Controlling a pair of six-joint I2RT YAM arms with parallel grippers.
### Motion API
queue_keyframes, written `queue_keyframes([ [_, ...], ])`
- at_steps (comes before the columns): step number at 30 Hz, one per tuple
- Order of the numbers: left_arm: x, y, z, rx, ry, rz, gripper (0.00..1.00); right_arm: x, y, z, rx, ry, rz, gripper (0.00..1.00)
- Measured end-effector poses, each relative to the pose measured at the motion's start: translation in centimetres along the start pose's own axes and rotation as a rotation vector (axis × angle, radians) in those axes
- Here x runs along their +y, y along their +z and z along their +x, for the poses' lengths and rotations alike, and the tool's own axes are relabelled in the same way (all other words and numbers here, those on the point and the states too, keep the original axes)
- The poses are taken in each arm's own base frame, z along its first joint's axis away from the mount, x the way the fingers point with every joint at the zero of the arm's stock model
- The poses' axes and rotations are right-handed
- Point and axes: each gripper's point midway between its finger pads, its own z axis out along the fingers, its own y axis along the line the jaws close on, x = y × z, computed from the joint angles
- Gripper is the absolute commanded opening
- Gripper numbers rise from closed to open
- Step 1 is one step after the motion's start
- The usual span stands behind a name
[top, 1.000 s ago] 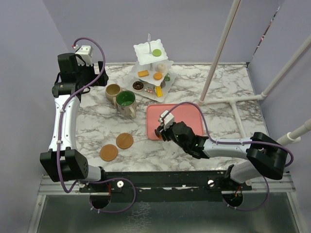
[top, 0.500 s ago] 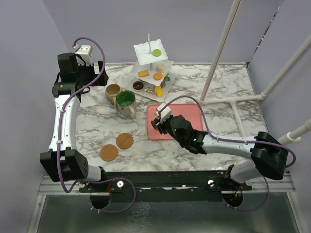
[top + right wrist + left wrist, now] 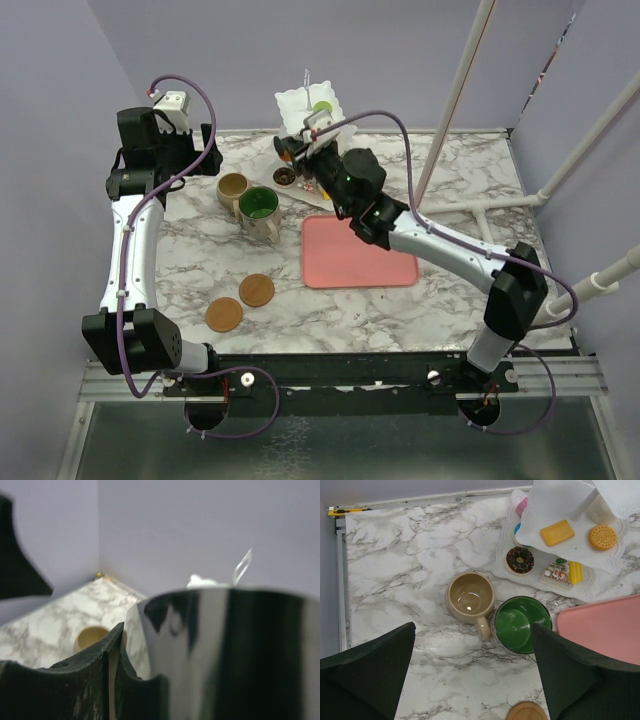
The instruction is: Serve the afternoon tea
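The white three-tier stand (image 3: 296,103) stands at the back of the table and holds several toy pastries, including a chocolate donut (image 3: 520,559), a yellow slice (image 3: 557,532) and an orange cookie (image 3: 602,537). My right gripper (image 3: 292,151) reaches to the stand's left side at middle-tier height, shut on a dark brown pastry (image 3: 287,153); its wrist view is blurred by a glossy dark thing (image 3: 225,655). The beige mug (image 3: 470,596) and green-inside mug (image 3: 522,625) stand side by side. My left gripper (image 3: 475,680) is open and empty, high above them. Two wooden coasters (image 3: 257,290) (image 3: 224,314) lie near the front.
A pink tray (image 3: 355,255) lies bare right of the mugs. White pipes (image 3: 450,110) slant up at the back right. Purple walls close the table's back and sides. The left arm (image 3: 135,230) runs along the left edge.
My right arm has carried the dark pastry from the pink tray's near left corner up and back to the stand's left side. The left arm has not moved.
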Motion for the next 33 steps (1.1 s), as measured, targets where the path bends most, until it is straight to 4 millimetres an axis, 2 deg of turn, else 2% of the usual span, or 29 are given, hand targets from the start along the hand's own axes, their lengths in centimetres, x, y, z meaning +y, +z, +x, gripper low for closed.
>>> queue_keyframes([
  [3, 0.0, 0.0, 0.0, -0.001, 0.0, 0.0, 0.99, -2.5, 3.5, -1.8, -0.056, -0.006, 0.04, 0.32],
  [6, 0.0, 0.0, -0.1, -0.001, 0.0, 0.0, 0.99, -4.6, 6.2, -2.5, -0.094, -0.015, 0.073, 0.32],
  [9, 0.0, 0.0, -0.1, -0.002, 0.001, 0.0, 0.99, -6.4, 8.3, -2.0, -0.108, -0.024, 0.107, 0.32],
  [12, 0.0, 0.0, -0.1, -0.002, 0.001, 0.0, 0.99, -7.0, 9.7, -0.7, -0.1, -0.034, 0.119, 0.32],
  [21, 0.0, 0.0, -0.1, -0.002, 0.002, 0.0, 0.99, -7.1, 11.5, 2.7, -0.07, -0.039, 0.127, 0.36],
  [29, 0.1, 0.2, 0.1, 0.005, 0.007, 0.0, 0.99, -7.6, 12.0, 2.9, -0.082, -0.024, 0.139, 0.52],
  [33, 0.2, 0.5, 0.3, 0.013, 0.004, 0.0, 0.99, -7.8, 11.9, 2.8, -0.096, -0.016, 0.144, 0.56],
])
